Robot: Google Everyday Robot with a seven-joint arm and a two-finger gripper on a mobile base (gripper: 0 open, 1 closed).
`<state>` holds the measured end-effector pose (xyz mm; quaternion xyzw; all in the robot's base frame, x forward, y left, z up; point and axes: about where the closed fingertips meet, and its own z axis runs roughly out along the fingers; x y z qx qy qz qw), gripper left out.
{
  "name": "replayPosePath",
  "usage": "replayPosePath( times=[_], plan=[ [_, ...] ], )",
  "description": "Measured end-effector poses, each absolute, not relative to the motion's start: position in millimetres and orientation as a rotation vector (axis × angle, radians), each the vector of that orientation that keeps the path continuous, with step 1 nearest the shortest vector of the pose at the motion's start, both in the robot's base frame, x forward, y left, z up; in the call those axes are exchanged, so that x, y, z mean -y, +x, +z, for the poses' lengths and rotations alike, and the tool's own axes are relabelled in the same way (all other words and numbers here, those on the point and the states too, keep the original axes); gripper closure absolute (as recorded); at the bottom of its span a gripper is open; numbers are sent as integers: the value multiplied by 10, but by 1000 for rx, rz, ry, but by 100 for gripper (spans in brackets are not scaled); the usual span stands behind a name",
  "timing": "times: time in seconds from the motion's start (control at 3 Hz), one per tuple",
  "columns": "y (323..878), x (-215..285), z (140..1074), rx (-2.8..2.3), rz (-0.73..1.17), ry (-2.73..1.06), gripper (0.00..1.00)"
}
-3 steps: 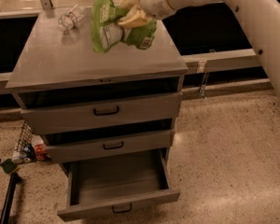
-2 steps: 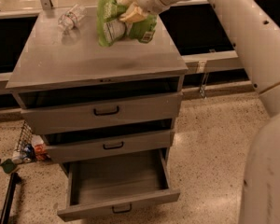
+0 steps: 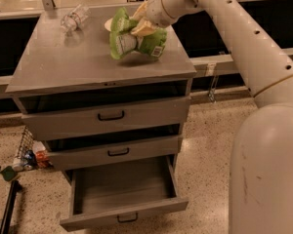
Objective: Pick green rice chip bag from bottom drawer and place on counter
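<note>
The green rice chip bag (image 3: 132, 38) is crinkly light green with a white label panel. It hangs low over the right part of the grey counter (image 3: 78, 67), its lower end at or just above the surface. My gripper (image 3: 139, 24) is opening at the bag's upper part, its cream fingers releasing the foil. The white arm reaches in from the upper right. The bottom drawer (image 3: 122, 189) stands pulled open below and shows an empty grey inside.
A clear plastic bottle (image 3: 73, 18) lies at the counter's back left. A cream gripper fingertip shows behind the bag. The two upper drawers (image 3: 110, 116) are slightly ajar. Small clutter (image 3: 24, 157) lies on the floor at left.
The gripper with the bag has come down and a little toward the counter's front right. The arm now fills the right side.
</note>
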<state>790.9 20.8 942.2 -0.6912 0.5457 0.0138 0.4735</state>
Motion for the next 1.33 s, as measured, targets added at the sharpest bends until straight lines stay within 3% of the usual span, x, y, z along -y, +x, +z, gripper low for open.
replayPosePath(
  times=[0.67,1.33],
  plan=[
    [7824,-83,9486,-1326,38,-1640,1],
    [6581,-120,10528,-1007,10,-1425,0]
  ],
)
